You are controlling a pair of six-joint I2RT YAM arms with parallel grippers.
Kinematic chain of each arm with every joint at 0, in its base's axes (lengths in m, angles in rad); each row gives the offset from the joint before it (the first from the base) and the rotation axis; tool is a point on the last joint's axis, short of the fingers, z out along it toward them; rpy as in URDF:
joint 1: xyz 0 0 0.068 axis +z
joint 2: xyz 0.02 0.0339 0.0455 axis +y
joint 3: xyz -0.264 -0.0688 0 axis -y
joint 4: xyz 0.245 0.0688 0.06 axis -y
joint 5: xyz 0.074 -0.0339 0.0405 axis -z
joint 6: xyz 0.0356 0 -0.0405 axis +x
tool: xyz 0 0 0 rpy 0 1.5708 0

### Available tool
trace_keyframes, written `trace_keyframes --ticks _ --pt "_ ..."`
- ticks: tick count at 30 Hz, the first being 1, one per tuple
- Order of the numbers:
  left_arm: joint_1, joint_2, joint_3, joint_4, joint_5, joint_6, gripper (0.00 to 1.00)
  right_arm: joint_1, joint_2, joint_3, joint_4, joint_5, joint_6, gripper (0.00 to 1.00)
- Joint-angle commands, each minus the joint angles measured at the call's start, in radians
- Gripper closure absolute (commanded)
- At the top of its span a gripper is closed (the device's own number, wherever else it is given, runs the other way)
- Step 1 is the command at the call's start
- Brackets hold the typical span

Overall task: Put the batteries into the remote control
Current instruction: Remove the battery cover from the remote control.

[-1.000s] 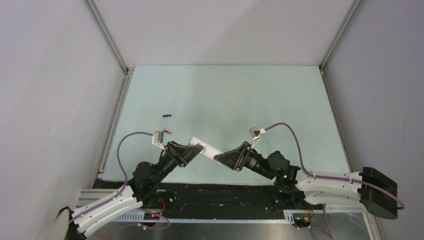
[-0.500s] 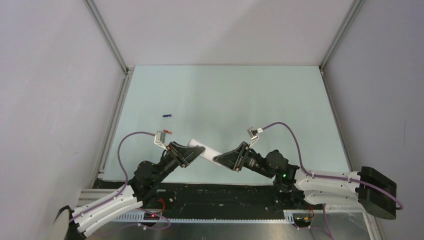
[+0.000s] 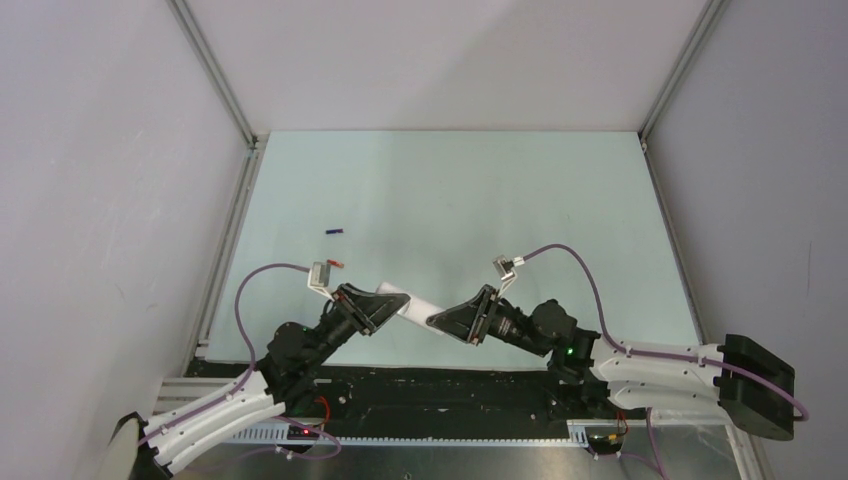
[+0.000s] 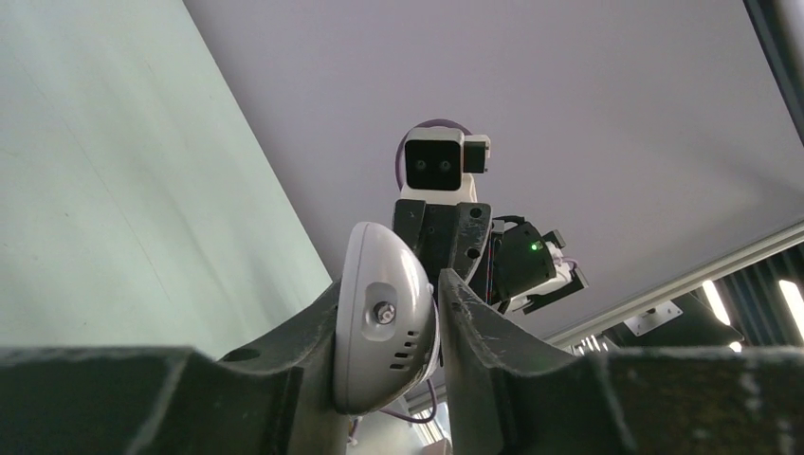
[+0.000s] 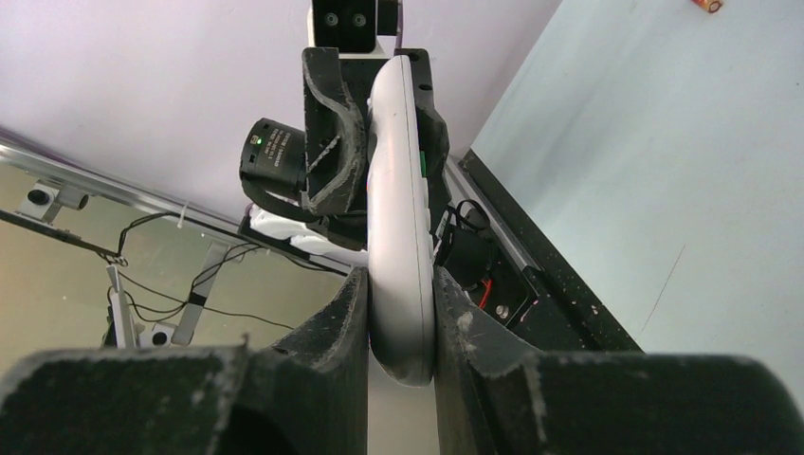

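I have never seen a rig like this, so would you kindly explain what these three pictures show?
This is a robot with two arms bolted at the near edge of a pale green table. The wide picture is taken from above and behind the arms. The other two come from small cameras on each wrist, looking along that arm's own fingers. Each arm ends in a two-finger tool. The left tool and the right tool both clamp the white remote control, one at each end, holding it between them. Two small batteries lie loose on the table: a dark blue battery farther out and a red-orange battery nearer the left arm.
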Motion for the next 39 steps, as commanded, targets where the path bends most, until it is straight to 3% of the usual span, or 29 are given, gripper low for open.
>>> trace_keyframes --ticks 1,4,6,8,9,11,15,20,30,39 --pt "0.000 -0.015 0.018 0.055 0.000 0.013 0.65 0.004 -0.014 0.026 -0.052 -0.004 -0.013 1.00" --pt "0.000 -0.015 0.018 0.055 0.000 0.013 0.73 0.005 -0.019 0.025 -0.056 -0.001 -0.017 1.00" --pt "0.000 -0.014 0.018 0.055 -0.001 0.013 0.80 0.005 -0.023 0.025 -0.060 -0.001 -0.022 0.93" --pt "0.000 -0.013 0.016 0.055 -0.005 0.011 0.89 0.006 -0.031 0.026 -0.069 -0.001 -0.030 0.75" --pt "0.000 -0.012 0.016 0.055 -0.008 0.010 0.91 0.007 -0.043 0.025 -0.081 0.022 -0.038 0.62" --pt "-0.001 -0.012 0.014 0.055 -0.011 0.007 0.96 0.015 -0.066 0.026 -0.107 0.049 -0.051 0.47" --pt "0.000 -0.018 0.004 0.055 -0.028 -0.002 1.00 0.040 -0.123 0.026 -0.162 0.116 -0.082 0.35" --pt "0.001 -0.033 -0.010 0.054 -0.057 -0.019 1.00 0.068 -0.181 0.009 -0.175 0.186 -0.100 0.34" --pt "0.000 -0.048 -0.019 0.055 -0.089 -0.033 1.00 0.083 -0.204 -0.033 -0.141 0.218 -0.085 0.52" --pt "-0.001 -0.049 -0.019 0.054 -0.087 -0.033 1.00 0.084 -0.207 -0.039 -0.132 0.233 -0.087 0.56"
